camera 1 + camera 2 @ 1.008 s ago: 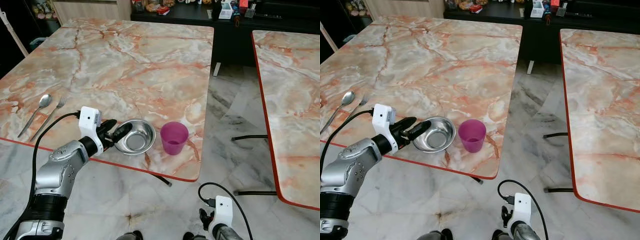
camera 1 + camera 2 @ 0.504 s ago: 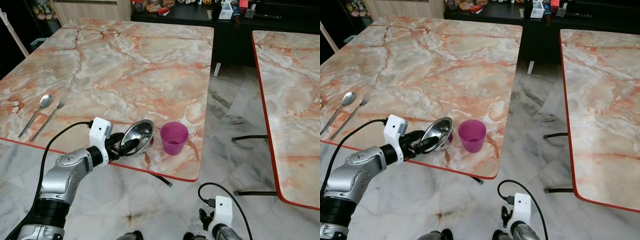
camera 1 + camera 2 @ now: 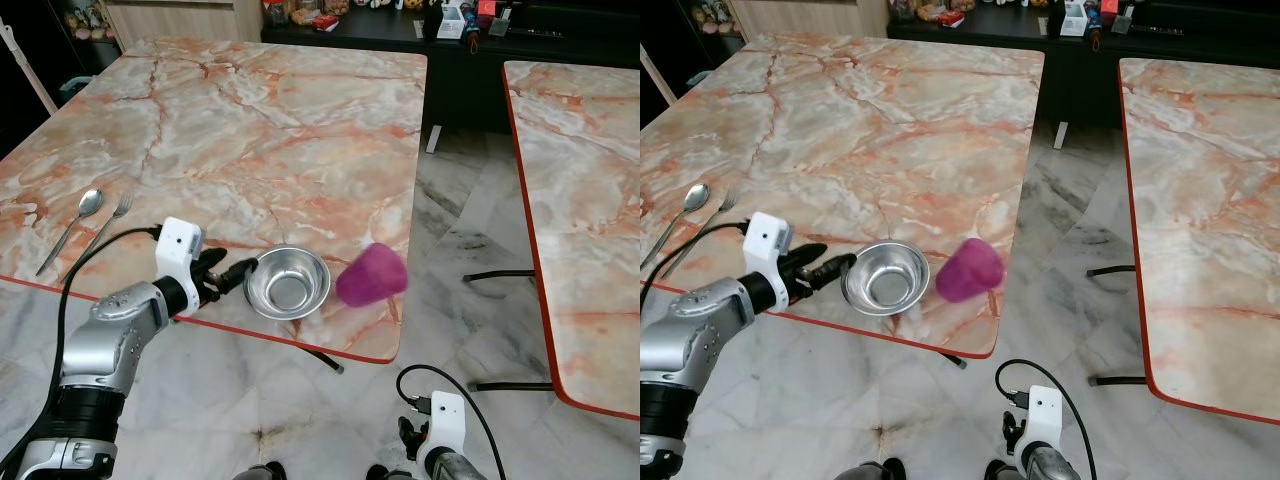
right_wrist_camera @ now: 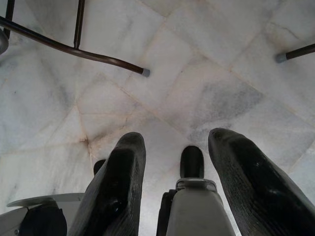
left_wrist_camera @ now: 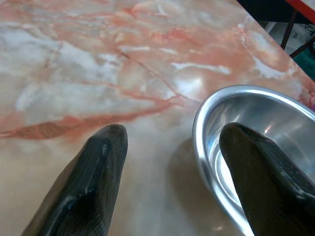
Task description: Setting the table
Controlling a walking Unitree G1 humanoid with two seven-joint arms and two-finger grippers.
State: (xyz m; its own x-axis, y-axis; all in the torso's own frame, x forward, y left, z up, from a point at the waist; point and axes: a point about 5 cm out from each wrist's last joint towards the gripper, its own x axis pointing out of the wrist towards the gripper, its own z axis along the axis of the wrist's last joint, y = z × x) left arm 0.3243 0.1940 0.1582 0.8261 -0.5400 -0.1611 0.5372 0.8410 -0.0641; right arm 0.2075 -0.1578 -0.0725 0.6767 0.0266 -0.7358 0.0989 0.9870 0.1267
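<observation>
The steel bowl [image 3: 288, 283] sits upright near the table [image 3: 250, 130] front edge. At its 9 o'clock the left gripper [image 3: 232, 273] is released, fingers apart, one fingertip [image 5: 256, 167] at the bowl's rim. At the bowl's 3 o'clock the purple cup [image 3: 371, 276] is tipped over (blurred). Spoon [image 3: 70, 228] and fork [image 3: 100, 235] lie far toward 9 o'clock. The right gripper [image 4: 179, 162] hangs with fingers spread above the floor.

Bright even light, blurred cup [image 3: 371, 275]

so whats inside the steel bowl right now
Nothing can be seen in the steel bowl: its shiny bottom shows bare. The left gripper is open beside its rim, and the purple cup is tipped over next to it, not inside.
</observation>
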